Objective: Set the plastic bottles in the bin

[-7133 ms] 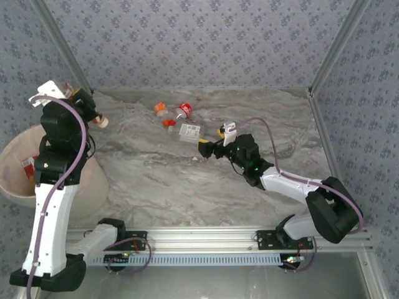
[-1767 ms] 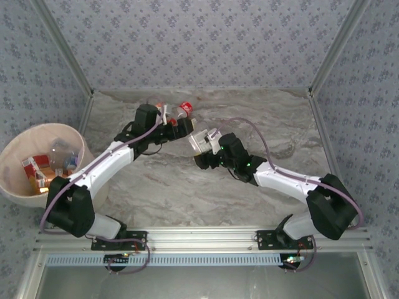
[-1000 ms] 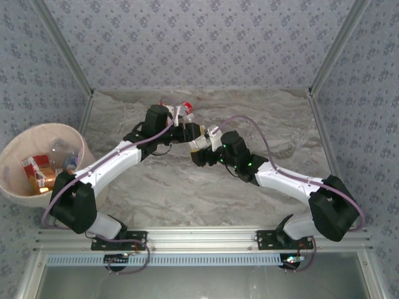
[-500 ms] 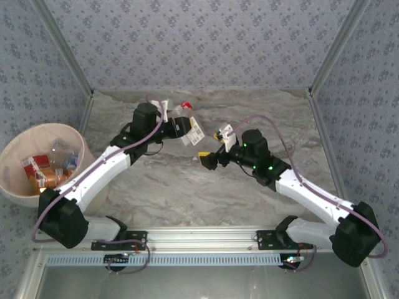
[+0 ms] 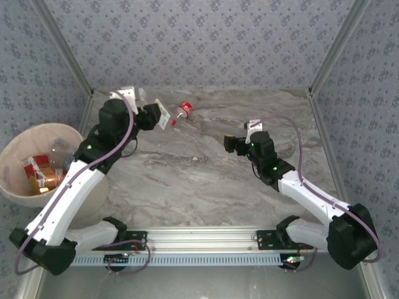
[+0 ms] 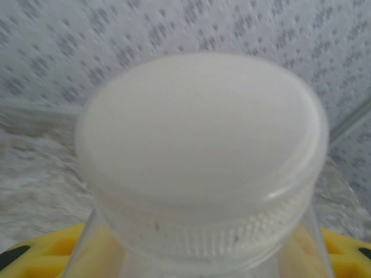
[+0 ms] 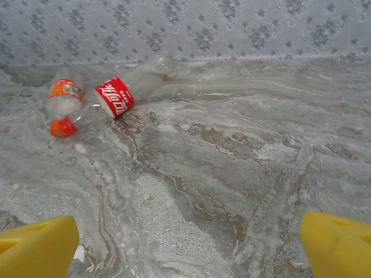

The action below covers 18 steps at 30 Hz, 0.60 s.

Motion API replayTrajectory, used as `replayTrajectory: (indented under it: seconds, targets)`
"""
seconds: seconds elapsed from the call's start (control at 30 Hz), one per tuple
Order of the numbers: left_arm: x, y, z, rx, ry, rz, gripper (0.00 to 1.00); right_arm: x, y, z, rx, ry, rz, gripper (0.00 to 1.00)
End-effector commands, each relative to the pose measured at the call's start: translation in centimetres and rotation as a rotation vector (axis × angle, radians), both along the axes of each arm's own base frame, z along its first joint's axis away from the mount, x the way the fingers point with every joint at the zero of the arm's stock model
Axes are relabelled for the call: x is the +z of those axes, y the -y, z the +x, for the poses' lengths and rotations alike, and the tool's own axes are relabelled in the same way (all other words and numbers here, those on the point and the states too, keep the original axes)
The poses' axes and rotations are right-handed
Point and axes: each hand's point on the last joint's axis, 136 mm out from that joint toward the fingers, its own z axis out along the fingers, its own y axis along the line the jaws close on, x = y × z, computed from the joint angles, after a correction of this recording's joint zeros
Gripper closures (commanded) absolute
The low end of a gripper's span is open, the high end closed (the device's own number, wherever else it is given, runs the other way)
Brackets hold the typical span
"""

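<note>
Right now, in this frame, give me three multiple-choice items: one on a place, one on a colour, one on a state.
1. Where does the bin stand?
A) off the left edge of the table
B) at the far right corner
C) between the arms

2. What colour is the cap of the bottle in the left gripper?
A) red
B) white
C) green

3. How is the right gripper?
A) open, empty
B) shut on a bottle
C) shut, empty

Key:
1 A, the bin sits left of the table.
2 B, the left wrist view shows a white cap.
3 A, its fingers stand wide apart with nothing between them.
</note>
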Motion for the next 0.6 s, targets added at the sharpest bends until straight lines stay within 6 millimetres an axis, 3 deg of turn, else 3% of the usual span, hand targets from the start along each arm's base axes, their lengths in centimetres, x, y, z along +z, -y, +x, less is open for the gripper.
replayTrajectory:
  seconds: [0.0, 0.23, 0.57]
  targets:
    - [2.8, -5.2, -1.5, 0.196, 0.069, 0.107, 0.54, -0.1, 0.5, 0.8, -0.062, -0.018, 0.025, 0.00]
    - [6.4, -12.8, -5.9, 0.478, 0.159, 0.151, 0.54, -0.3, -0.8, 1.9, -0.028, -0.051, 0.034, 0.00]
    - [6.7, -20.3, -10.9, 0.779, 0.172, 0.190, 0.52, -1.2, -2.1, 2.3, 0.014, -0.100, 0.044, 0.00]
